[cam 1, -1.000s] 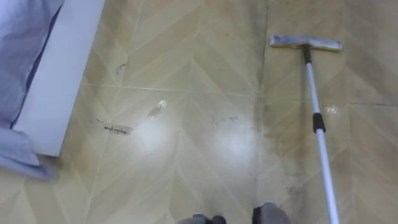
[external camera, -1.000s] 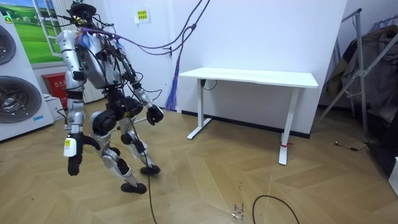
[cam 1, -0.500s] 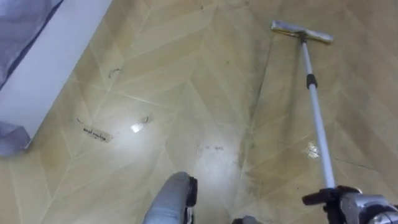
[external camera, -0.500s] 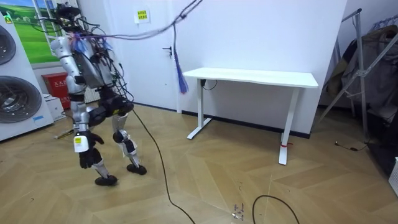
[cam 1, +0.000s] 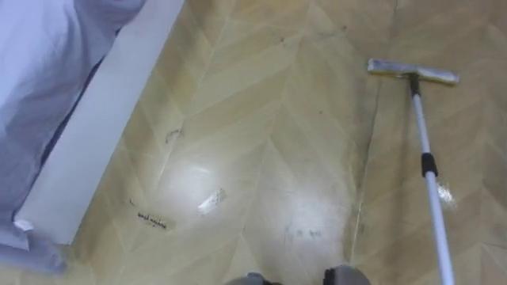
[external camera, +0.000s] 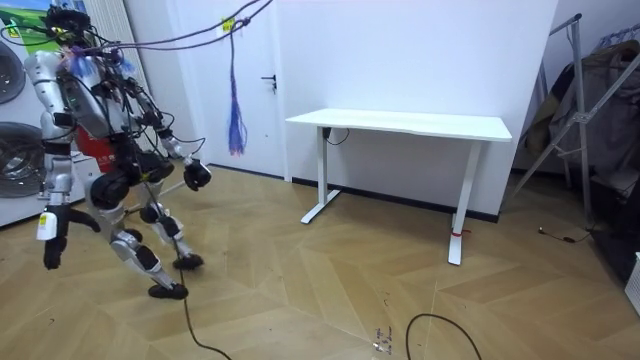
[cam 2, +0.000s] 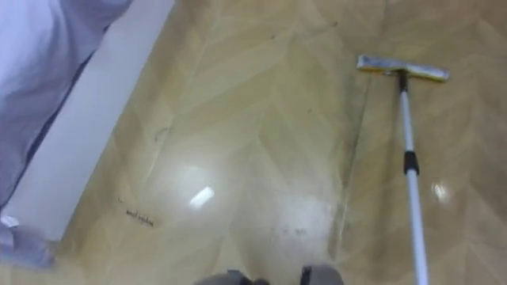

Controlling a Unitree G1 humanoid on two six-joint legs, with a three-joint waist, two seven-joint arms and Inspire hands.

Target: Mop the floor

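The mop (cam 1: 434, 206) is held up by its pole in the robot's right hand, ahead of the robot and to its right. Its flat head (cam 1: 412, 73) is down on the boards, and the thin pole (cam 1: 440, 245) slants back towards its right side. A white board (cam 1: 103, 134) with pale cloth (cam 1: 40, 63) over it runs along its left. From where I stand, the robot leans forward mid-stride near the washing machines (external camera: 15, 150). Its left hand (external camera: 52, 250) hangs low and its right hand (external camera: 197, 175) is out by the hip, holding the pole. The mop looks light and stiff, and the smooth pole is probably slippery. I'd grip it high, above the dark collar (cam 1: 428, 165), to steer the head.
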